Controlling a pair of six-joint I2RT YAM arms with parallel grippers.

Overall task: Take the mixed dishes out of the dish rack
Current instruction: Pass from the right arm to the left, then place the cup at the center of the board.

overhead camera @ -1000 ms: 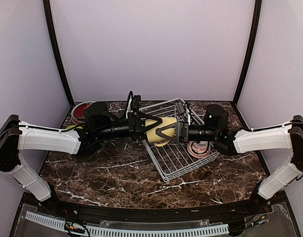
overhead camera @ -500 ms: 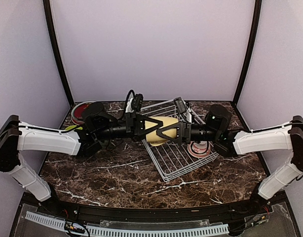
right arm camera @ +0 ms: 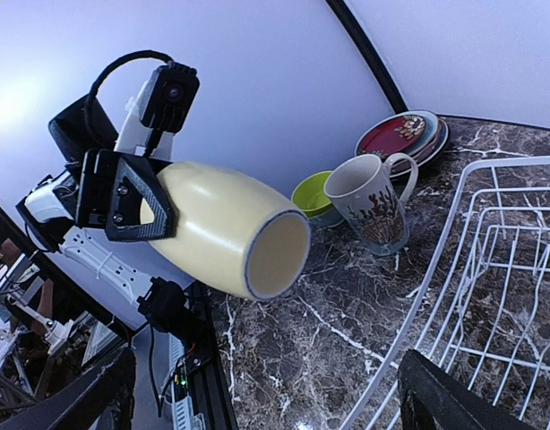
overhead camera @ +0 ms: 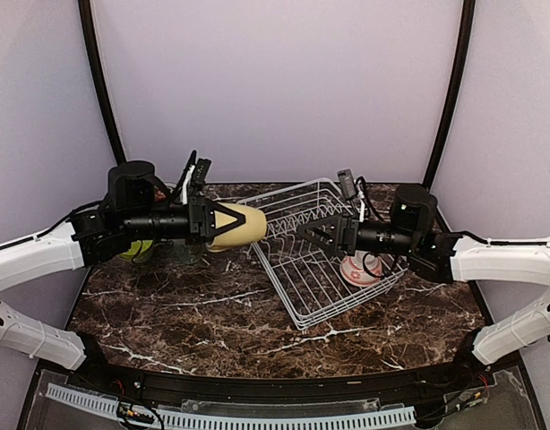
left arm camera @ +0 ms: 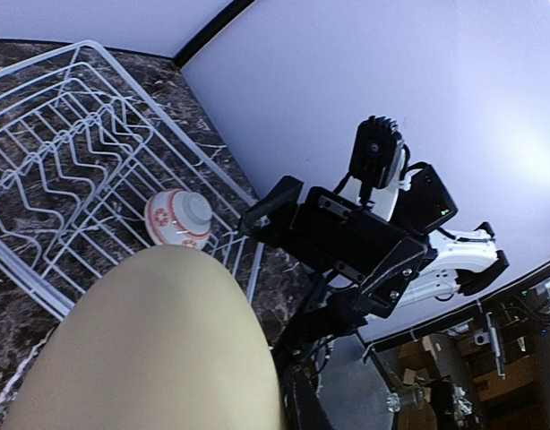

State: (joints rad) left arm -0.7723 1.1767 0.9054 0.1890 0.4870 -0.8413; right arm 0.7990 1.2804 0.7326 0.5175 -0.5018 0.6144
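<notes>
The mug [overhead camera: 245, 231] in my black left pincer [overhead camera: 230, 224] is plain pale yellow, the rack [overhead camera: 315, 269] white, one bowl [left arm camera: 178, 218] white with red marks, the other bowl [right arm camera: 313, 195] lime, the table [overhead camera: 194, 305] dark white-veined marble

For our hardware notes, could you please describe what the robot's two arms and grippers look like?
The left arm and right arm have white shell-covered links joined by bulky black cylindrical joints, with black forearms. The left gripper and right gripper are black, with skeletal triangular fingers. Thin black cables loop at the wrists. No markings are legible.
</notes>
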